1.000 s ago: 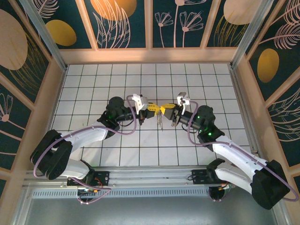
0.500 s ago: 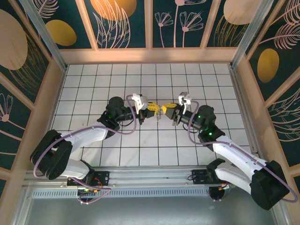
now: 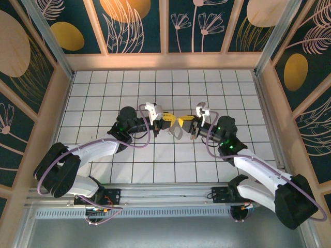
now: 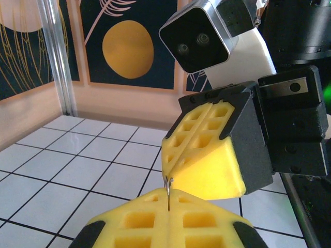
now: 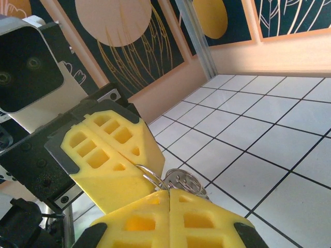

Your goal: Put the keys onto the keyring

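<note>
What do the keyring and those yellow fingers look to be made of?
The keyring looks like metal, probably steel: thin silver wire loops with bright glints. The fingers seem to be moulded plastic or firm rubbery foam: matt yellow, no shine, with square pockets in a waffle grid. How soft they are cannot be told.

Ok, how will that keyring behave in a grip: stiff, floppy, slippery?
The keyring is thin bare wire, so probably light and springy, not floppy. Pinched edge-on in the left hand, smooth metal may twist or slip. The silver piece beside it seems to hang loose, so it would likely swing.
</note>
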